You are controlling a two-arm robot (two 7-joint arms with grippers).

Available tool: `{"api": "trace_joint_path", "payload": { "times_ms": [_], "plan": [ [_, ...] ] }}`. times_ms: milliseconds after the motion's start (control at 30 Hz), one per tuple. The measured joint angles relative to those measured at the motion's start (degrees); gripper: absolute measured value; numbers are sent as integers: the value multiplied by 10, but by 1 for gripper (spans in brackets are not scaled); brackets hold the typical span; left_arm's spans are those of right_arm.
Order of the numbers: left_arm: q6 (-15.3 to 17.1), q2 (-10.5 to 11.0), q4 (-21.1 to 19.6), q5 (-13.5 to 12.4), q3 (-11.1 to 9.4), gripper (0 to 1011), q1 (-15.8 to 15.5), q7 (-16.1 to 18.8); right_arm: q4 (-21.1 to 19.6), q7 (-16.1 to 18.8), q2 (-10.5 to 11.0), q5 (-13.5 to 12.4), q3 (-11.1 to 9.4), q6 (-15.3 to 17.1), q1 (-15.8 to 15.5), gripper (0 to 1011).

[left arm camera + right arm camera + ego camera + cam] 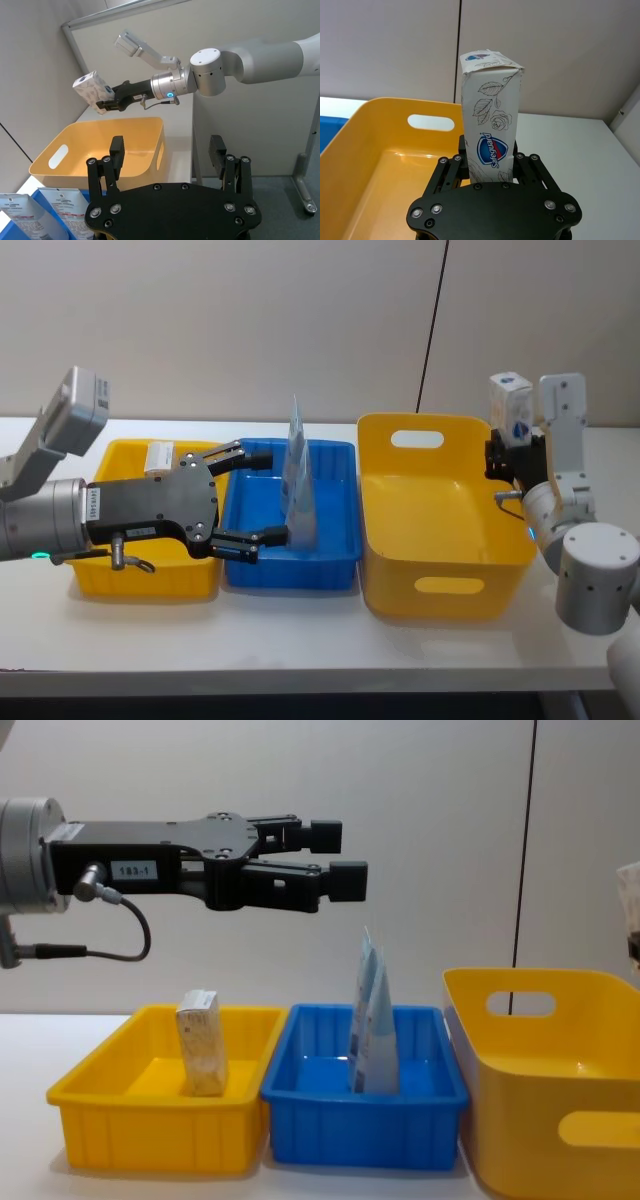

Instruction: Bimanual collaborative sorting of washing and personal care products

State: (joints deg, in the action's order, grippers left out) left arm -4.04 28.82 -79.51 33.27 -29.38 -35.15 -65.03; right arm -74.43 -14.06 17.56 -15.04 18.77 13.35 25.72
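White with a grey leaf print, the white pack [510,408] stands upright in the head view. The right gripper [498,460] clamps its lower end near the far right corner of the large yellow bin [440,586]. The left gripper [258,493] hangs over the left side of the blue bin [290,575], fingers spread and holding nothing. The pale-blue pouches [298,490] stand on end inside that bin, and a tan box [158,454] sits at the back of the small yellow bin [150,578]. From the left wrist view, the left gripper [167,152] shows its two fingers wide apart. Farther off, the right gripper [109,104] pinches the white pack [91,91] above the far rim of the large yellow bin [100,145]. The right wrist view has the right gripper [490,162] closed on the white pack [489,115], the large yellow bin [370,175] beside it. In the chest view the left gripper [338,853] is high above the blue bin [365,1130]. Below it the pale-blue pouches [372,1020] lean together upright, and the tan box [200,1040] stands on end in the small yellow bin [150,1132].
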Motion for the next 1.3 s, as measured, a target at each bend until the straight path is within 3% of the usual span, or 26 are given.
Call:
{"api": "trace_joint_path", "payload": {
  "times_ms": [233, 667, 1067, 1200, 1300],
  "plan": [
    [0, 0, 0, 0, 0, 1001, 0, 0, 12, 19, -2, -1, 4, 11, 17, 374],
    [0, 0, 0, 0, 0, 1001, 0, 0, 97, 39, -35, 21, 35, 17, 75, 375],
    [0, 0, 0, 0, 0, 1001, 0, 0, 146, 45, -55, 46, 58, 10, 100, 375],
    [0, 0, 0, 0, 0, 1001, 0, 0, 149, 46, -56, 52, 61, 8, 100, 449],
    [0, 0, 0, 0, 0, 1001, 0, 0, 148, 46, -55, 56, 63, 6, 98, 563]
  ]
}}
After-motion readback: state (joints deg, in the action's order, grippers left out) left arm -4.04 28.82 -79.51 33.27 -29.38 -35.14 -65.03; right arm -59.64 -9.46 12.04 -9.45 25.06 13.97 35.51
